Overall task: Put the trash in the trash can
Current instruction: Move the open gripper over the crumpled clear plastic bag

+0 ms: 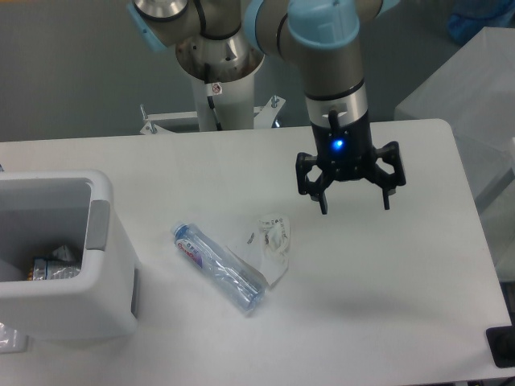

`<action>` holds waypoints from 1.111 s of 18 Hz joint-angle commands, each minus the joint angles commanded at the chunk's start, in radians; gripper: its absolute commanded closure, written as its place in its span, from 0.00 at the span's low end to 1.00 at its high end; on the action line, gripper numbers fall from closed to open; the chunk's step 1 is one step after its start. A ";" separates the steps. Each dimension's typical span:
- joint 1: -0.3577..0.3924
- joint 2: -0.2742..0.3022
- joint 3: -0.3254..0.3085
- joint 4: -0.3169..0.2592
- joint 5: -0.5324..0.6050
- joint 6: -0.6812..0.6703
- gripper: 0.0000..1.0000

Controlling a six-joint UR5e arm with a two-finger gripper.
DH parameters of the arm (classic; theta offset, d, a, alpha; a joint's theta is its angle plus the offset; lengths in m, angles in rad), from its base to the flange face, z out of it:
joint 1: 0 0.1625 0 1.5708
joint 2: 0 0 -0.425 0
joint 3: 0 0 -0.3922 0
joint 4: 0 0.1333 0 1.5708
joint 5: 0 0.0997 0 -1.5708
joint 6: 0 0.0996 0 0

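A crushed clear plastic bottle [217,266] with a blue-and-red label lies on the white table, slanting from upper left to lower right. A crumpled white wrapper [272,240] lies right beside it, touching its right end. The white trash can [92,265] with a grey side panel stands at the left edge; some rubbish shows inside it. My gripper [355,207] hangs open and empty above the table, up and to the right of the wrapper, fingers pointing down.
The robot base [217,60] stands at the table's back edge. A grey block [475,88] sits at the far right beyond the table. A dark object [503,346] sits at the front right corner.
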 joint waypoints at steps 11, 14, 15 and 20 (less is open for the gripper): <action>-0.017 -0.020 -0.090 0.057 0.002 0.000 0.00; -0.026 -0.029 -0.107 0.058 0.005 -0.008 0.00; -0.034 -0.032 -0.110 0.058 0.005 -0.009 0.00; -0.048 -0.070 -0.138 0.057 0.006 -0.037 0.00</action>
